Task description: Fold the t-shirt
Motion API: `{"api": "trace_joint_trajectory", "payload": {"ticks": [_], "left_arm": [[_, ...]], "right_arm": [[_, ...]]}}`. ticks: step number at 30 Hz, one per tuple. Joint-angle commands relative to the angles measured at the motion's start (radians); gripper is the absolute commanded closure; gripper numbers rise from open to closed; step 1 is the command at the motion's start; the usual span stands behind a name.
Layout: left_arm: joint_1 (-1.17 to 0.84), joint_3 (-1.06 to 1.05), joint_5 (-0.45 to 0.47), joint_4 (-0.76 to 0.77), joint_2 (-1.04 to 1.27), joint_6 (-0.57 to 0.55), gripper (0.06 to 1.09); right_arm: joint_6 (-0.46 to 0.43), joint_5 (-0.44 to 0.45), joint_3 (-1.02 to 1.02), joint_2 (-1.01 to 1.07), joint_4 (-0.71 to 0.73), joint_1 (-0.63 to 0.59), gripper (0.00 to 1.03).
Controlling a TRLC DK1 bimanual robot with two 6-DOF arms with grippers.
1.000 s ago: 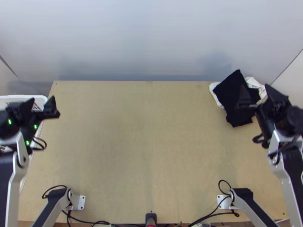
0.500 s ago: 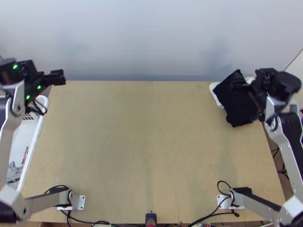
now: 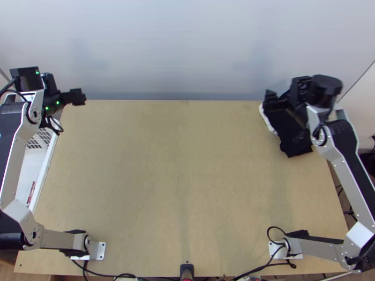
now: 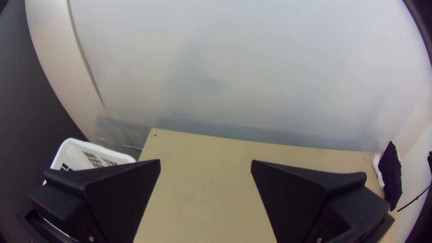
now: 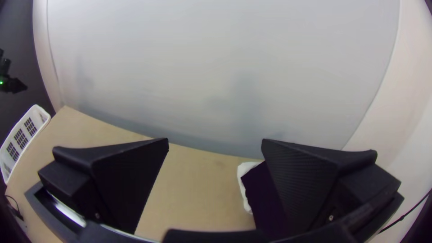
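Note:
My left gripper (image 3: 78, 97) is over the table's far left corner, and in the left wrist view the left gripper (image 4: 205, 163) is open with nothing between its fingers. At the far right, my right gripper (image 3: 271, 99) hovers by the upper left part of a black cloth (image 3: 294, 143); the right wrist view has the right gripper (image 5: 216, 141) open and empty. The black cloth (image 5: 265, 198) lies flat as a compact piece on a white cloth (image 5: 243, 180), partly hidden behind one finger. Whether either cloth is the t-shirt I cannot tell.
Bare wooden table (image 3: 183, 164) stretches between the two arms. A white basket (image 3: 43, 168) stands along the left edge, partly under the left arm. Pale walls (image 3: 183, 47) rise behind the table. Cables (image 3: 262, 264) run along the near edge.
Both grippers have moved up the picture, the left one also slightly right. My right gripper has shifted left, from over the black cloth to its upper left side. The cloths have not moved.

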Motion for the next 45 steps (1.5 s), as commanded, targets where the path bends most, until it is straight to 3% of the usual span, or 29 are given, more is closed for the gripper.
{"api": "trace_joint_trajectory", "payload": {"ticks": [1,7,23,37,45], "left_arm": [[0.13,-0.124,-0.008,-0.016,0.005,0.046,0.11],[0.304,-0.276,-0.006,0.12,-0.022,0.118,0.11],[0.666,-0.399,-0.006,0.393,0.177,0.303,0.11],[0.85,-0.273,-0.008,0.485,0.473,0.35,0.11],[0.907,-0.277,-0.037,0.599,0.651,0.45,0.11]], "right_arm": [[0.02,0.043,0.015,0.027,-0.072,0.129,0.07],[0.095,0.048,0.027,0.054,-0.117,0.198,0.07],[0.1,0.049,-0.005,0.108,-0.13,0.255,0.04],[0.086,0.051,-0.025,0.131,-0.132,0.284,0.04],[0.082,0.051,-0.034,0.149,-0.138,0.292,0.04]]}}
